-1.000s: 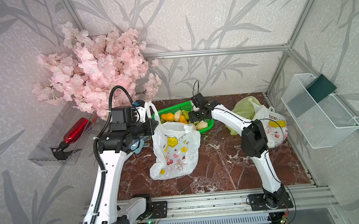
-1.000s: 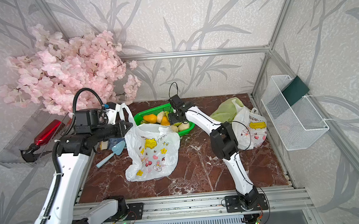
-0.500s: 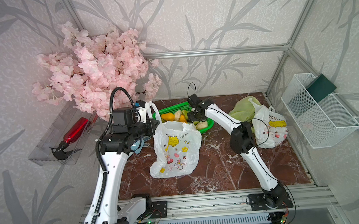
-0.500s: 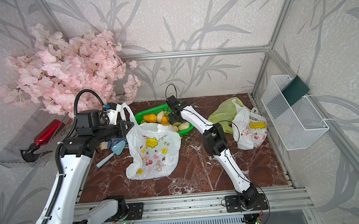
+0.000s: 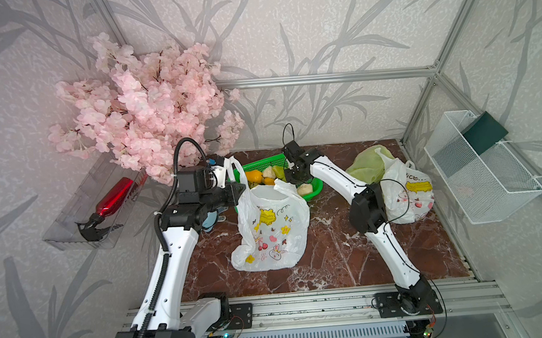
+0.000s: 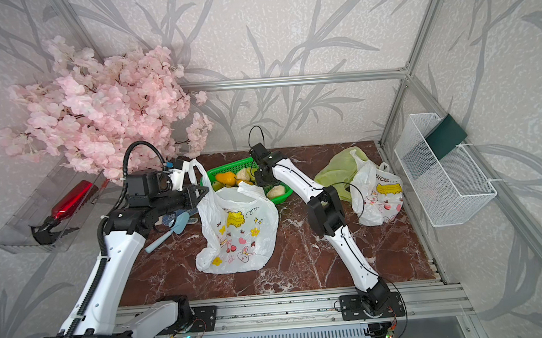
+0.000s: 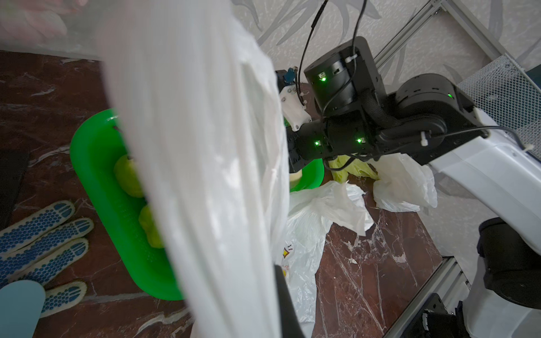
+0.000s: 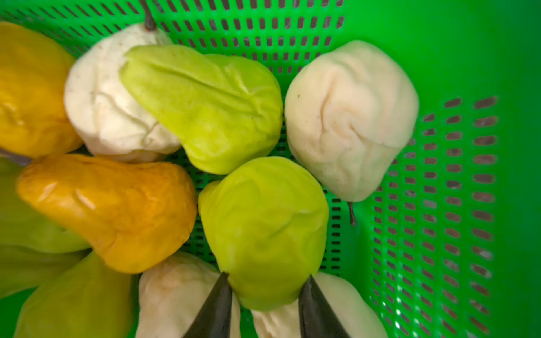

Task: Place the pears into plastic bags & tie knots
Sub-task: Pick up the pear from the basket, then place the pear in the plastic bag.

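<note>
A white rabbit-print plastic bag (image 5: 272, 228) (image 6: 238, 230) stands at mid table. My left gripper (image 5: 239, 191) (image 6: 201, 194) is shut on its handle (image 7: 199, 146) and holds it up. Behind the bag, several green, cream and orange pears lie in a green mesh basket (image 5: 259, 162) (image 8: 468, 146). My right gripper (image 5: 291, 176) (image 8: 266, 276) reaches down into the basket, with its fingertips pressed on both sides of a green pear (image 8: 263, 228). A yellow-green bag (image 5: 366, 166) and a second white printed bag (image 5: 408, 196) sit at the right; I see no knots.
Pink blossom branches (image 5: 148, 113) hang over the back left corner. A clear wall tray holds a red spray bottle (image 5: 115, 197). A white wire basket (image 5: 478, 168) hangs on the right wall. A blue spatula (image 6: 175, 222) and a dotted glove (image 7: 38, 228) lie left of the bag.
My right gripper has moved down a little in the basket and its jaws have narrowed onto the green pear. The left gripper still holds the bag handle in the same place.
</note>
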Robot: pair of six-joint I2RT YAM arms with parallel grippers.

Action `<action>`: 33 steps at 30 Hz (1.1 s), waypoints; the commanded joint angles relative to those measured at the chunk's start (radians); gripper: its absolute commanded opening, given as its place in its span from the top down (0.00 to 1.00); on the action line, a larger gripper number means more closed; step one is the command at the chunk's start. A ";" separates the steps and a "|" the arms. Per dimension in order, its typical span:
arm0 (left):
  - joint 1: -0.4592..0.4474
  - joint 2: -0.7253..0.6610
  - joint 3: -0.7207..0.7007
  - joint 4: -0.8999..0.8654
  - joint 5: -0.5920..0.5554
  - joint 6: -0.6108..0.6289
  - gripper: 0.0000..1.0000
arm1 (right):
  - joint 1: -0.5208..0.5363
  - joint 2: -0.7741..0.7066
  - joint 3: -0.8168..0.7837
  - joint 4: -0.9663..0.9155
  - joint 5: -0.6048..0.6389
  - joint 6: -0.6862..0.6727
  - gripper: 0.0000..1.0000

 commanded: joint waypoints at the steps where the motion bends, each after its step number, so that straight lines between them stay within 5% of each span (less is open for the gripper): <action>1: 0.004 0.017 -0.012 0.103 0.039 0.006 1.00 | -0.005 -0.205 -0.072 0.067 -0.080 -0.051 0.67; 11: 0.005 0.060 0.004 0.123 0.079 0.033 1.00 | -0.007 -0.658 -0.467 0.294 -0.416 0.008 0.73; 18: 0.003 0.061 0.007 0.176 0.148 0.013 1.00 | 0.112 -0.743 -0.637 0.391 -0.648 0.119 0.74; 26: -0.007 0.047 -0.001 0.161 0.247 0.042 1.00 | 0.006 -0.661 -0.633 0.344 -0.506 0.089 0.76; 33: -0.071 0.095 0.043 0.096 0.254 0.119 1.00 | 0.041 -0.564 -0.520 0.222 -0.415 -0.024 0.77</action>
